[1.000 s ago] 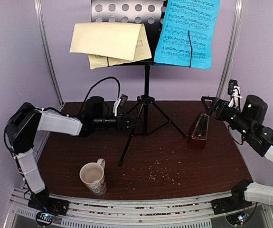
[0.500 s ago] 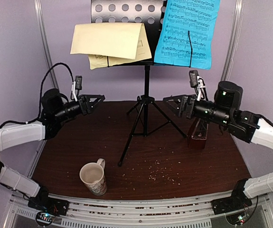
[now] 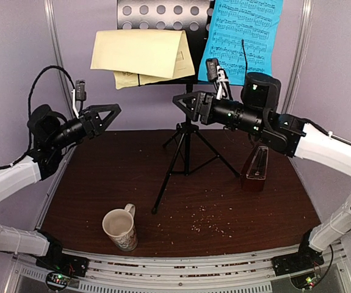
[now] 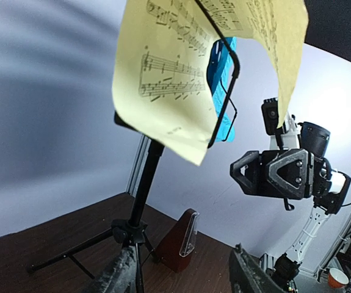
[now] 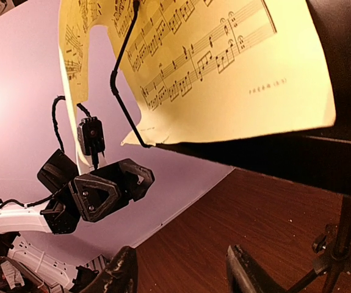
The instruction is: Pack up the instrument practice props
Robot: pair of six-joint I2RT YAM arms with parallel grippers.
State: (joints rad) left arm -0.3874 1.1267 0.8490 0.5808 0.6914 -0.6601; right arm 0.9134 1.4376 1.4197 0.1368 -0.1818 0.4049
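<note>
Nearest, a cream mug (image 3: pixel 121 229) stands on the brown tabletop (image 3: pixel 254 207), left of centre. Further back on the right the red-brown metronome (image 3: pixel 256 170) sits upright, near the tripod legs of the black music stand (image 3: pixel 187 140). Above them, the left tool (image 3: pixel 115 112) and right tool (image 3: pixel 178 101) point toward each other below the stand's shelf, each with its fingers parted and nothing between them. Farthest back, yellow sheets (image 3: pixel 141 55) and a blue sheet (image 3: pixel 239 43) rest on the stand.

Plain lilac walls (image 3: pixel 16 55) and aluminium posts (image 3: pixel 55 36) are enclosing a brown table (image 3: pixel 254 207), suggesting a robot lab's test cell.
</note>
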